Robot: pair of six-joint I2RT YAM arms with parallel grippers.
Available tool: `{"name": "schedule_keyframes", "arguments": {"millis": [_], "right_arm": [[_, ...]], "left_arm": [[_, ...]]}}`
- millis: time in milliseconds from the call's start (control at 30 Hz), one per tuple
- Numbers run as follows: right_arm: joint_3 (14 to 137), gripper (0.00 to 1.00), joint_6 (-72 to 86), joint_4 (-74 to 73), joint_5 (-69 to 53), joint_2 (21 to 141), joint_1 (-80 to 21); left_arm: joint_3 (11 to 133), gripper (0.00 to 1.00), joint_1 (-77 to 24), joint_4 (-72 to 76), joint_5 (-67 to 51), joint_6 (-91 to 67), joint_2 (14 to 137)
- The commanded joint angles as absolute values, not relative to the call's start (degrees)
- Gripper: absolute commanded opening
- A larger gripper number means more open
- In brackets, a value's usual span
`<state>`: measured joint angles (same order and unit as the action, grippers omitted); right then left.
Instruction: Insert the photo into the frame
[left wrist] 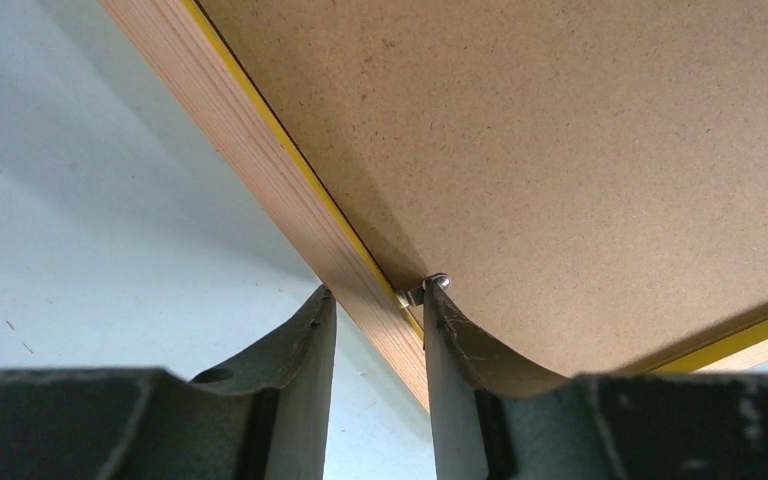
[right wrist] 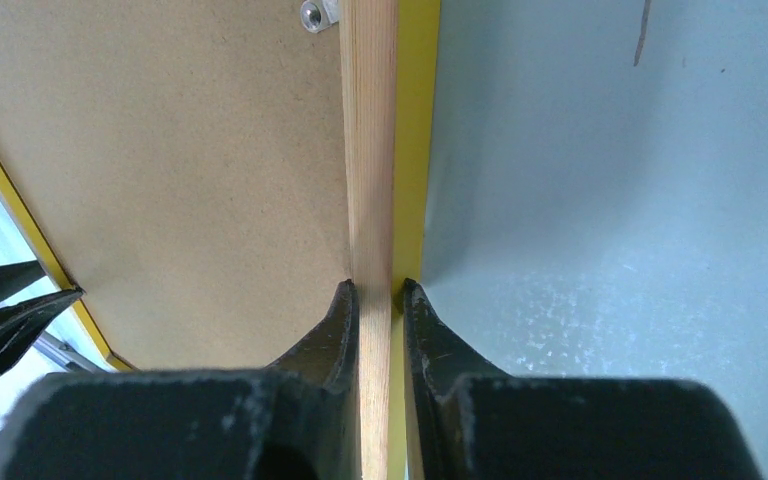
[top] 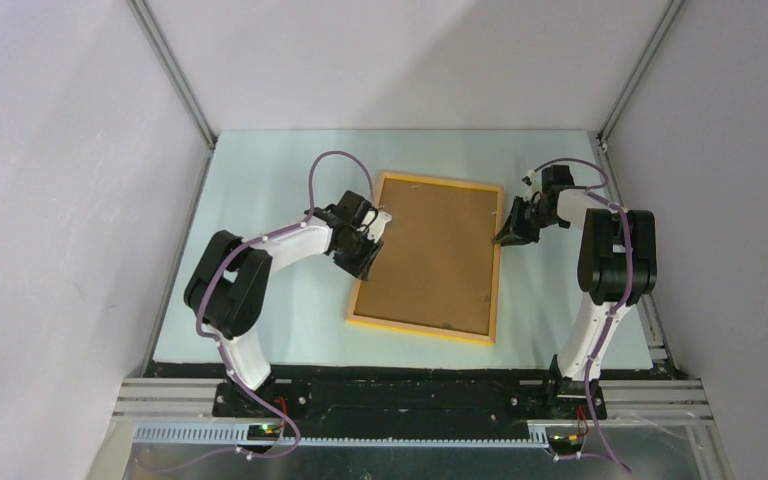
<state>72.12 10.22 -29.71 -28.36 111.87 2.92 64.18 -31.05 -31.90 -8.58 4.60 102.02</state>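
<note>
Frame (top: 420, 329) looks light, stiff and thin-railed, so its side rails suit holding; right claw (right wrist: 377, 285) pinches one rail; left claw (left wrist: 377, 292) straddles the other, grip I cannot tell.

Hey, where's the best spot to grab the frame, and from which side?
Pinch a long side rail of the frame from above, one finger outside, one on the backing board side. It lies flat, back up, and the rail is narrow and straight, so it should be easy to straddle.

Bright even overhead light — soft shadow along frame (top: 420, 329); wrist views blurry up close.
</note>
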Motion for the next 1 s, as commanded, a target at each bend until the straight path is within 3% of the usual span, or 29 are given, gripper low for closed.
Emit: {"name": "schedule_keyframes", "arguments": {"millis": [0,133,300,433,700,967], "right_arm": [[71.46,0.0,8.6,-29.82,-27.28,113.01,4.2],[71.47,0.0,8.42,-29.82,-27.76,112.76,4.22],[71.52,0.0,7.91,-29.84,-28.41,111.97,4.22],[71.52,0.0,7.44,-29.84,-28.66,111.88,4.14],[71.46,0.0,5.51,-30.03,-28.28,111.76,3.49],[73.45,0.0,2.35,-32.28,-24.46,111.79,0.33]], "left_arm": [[63.02,0.33,-31.42,-34.55,-6.67,7.52,103.1],[63.07,0.41,-31.46,-34.57,-7.11,7.54,102.88],[63.38,0.61,-31.46,-34.97,-7.7,7.67,101.17],[64.22,0.69,-31.31,-35.67,-8.59,7.96,99.77],[68.08,0.76,-27.53,-35.89,-11.22,6.58,99.04],[72.97,0.76,-20.07,-35.89,-16.73,1.55,101.57]]}}
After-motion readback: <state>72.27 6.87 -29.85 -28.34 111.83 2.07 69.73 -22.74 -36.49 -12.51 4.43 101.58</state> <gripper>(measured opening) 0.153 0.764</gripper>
